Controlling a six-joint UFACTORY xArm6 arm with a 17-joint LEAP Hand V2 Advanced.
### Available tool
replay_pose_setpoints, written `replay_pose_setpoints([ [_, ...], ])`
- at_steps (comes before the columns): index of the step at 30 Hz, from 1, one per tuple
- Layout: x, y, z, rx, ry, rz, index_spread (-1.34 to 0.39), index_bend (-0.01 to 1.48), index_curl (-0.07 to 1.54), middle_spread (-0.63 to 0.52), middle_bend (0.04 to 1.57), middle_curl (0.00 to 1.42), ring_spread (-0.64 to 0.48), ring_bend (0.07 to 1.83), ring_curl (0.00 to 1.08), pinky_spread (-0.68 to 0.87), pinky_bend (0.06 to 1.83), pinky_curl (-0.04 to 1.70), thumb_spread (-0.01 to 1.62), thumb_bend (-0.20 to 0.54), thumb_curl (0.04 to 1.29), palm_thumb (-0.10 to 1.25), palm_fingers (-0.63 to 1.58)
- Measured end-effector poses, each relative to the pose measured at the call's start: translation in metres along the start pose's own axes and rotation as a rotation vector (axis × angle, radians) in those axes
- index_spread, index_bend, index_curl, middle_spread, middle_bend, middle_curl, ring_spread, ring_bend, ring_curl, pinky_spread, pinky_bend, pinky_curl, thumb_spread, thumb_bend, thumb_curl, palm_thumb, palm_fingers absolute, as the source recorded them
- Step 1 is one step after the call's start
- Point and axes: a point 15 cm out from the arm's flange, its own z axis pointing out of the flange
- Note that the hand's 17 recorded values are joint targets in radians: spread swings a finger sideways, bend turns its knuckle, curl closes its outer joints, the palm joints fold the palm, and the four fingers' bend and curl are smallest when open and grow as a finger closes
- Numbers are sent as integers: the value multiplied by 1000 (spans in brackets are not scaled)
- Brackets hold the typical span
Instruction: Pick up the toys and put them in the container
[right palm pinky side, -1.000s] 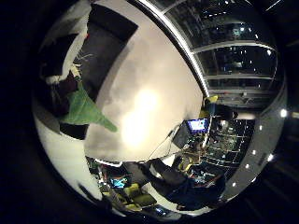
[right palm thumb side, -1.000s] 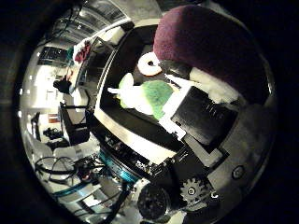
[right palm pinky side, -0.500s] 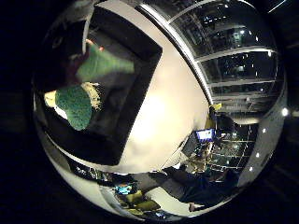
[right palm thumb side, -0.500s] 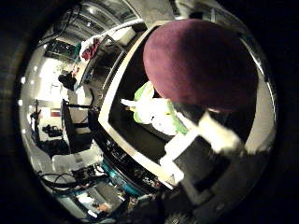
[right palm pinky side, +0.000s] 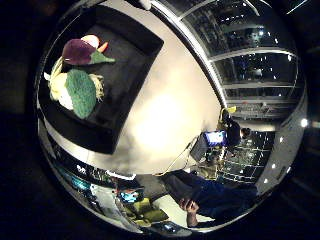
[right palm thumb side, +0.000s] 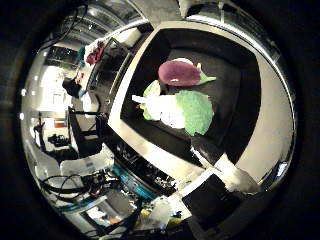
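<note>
A black container (right palm thumb side: 240, 80) stands on a white table. A purple eggplant toy (right palm thumb side: 178, 72) lies in it, next to a green plush toy (right palm thumb side: 197, 112) and a pale green and white toy (right palm thumb side: 158, 104). In the right thumb side palm view, my hand (right palm thumb side: 228, 185) shows as white and black fingers beside the container's near rim, above and away from the toys, with nothing in them. The right little finger side palm view shows the container (right palm pinky side: 130, 50) with the eggplant (right palm pinky side: 78, 50) and the green toy (right palm pinky side: 80, 92) in it.
The white table (right palm pinky side: 170, 110) spreads beside the container. Beyond its edge are a lit monitor (right palm pinky side: 212, 135), desks and chairs. A stand and equipment (right palm thumb side: 75, 125) are past the table on the container's other side.
The eggplant filled the right thumb side palm view close to the palm; now it lies in the container, let go. The hand has risen, so the container looks smaller.
</note>
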Motion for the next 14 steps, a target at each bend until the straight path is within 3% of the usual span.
replay_pose_setpoints([
  [14,-12,74,-37,-147,-79,120,-481,190,346,59,176,289,220,213,225,471,358,381,1042,-22,409,825,79],
])
